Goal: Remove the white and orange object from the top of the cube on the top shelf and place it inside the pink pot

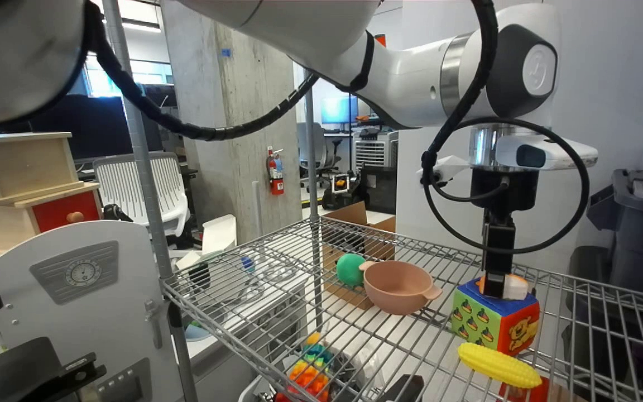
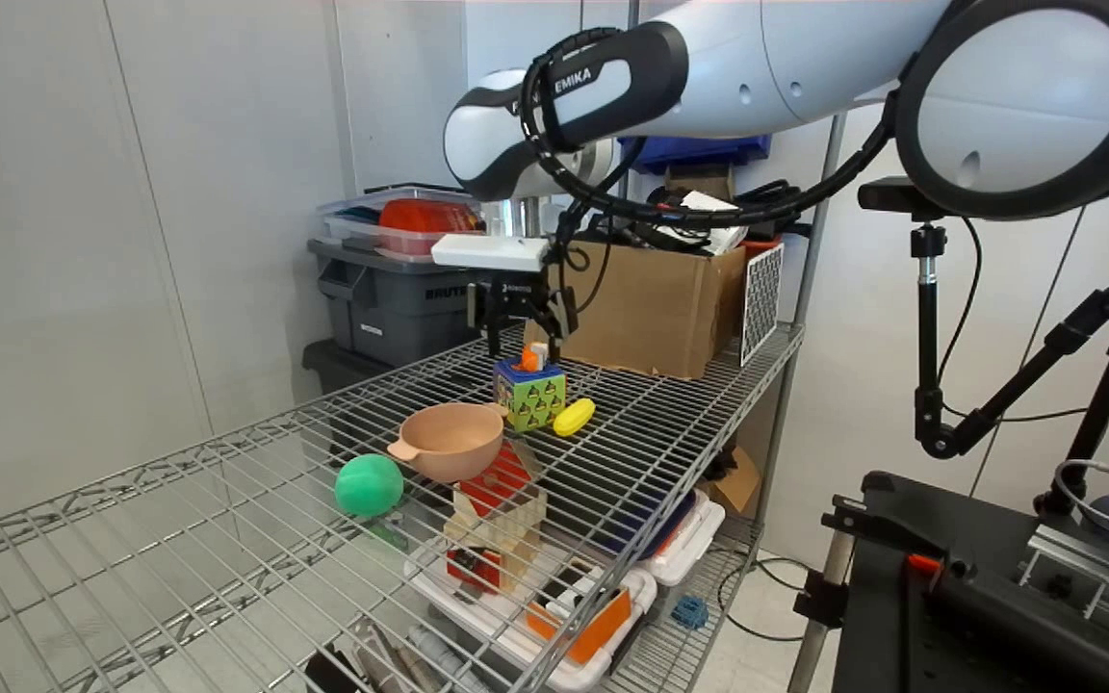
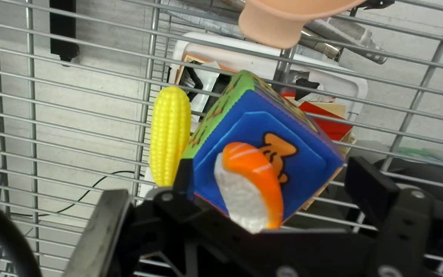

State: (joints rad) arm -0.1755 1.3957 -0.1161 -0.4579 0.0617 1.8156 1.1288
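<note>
The white and orange object (image 3: 248, 188), a sushi-like piece, lies on the blue top face of the cube (image 3: 221, 127). It also shows in both exterior views (image 1: 516, 286) (image 2: 535, 357). The cube (image 1: 480, 318) stands on the wire top shelf (image 1: 226, 333). My gripper (image 2: 525, 348) points down over the cube, with one finger on each side of the object. In the wrist view the gripper (image 3: 275, 179) is open, with gaps between the object and the fingers. The object's near end is partly hidden by the gripper. The pink pot (image 1: 397, 287) stands near the cube, its inside bare; its handle shows in the wrist view (image 3: 275, 29).
A yellow corn toy (image 3: 170, 134) lies close beside the cube. A green round item (image 2: 369, 485) sits on the far side of the pot from the cube. A cardboard box (image 2: 636, 303) stands on the shelf behind the gripper. Metal posts (image 1: 143, 162) rise at the shelf corners.
</note>
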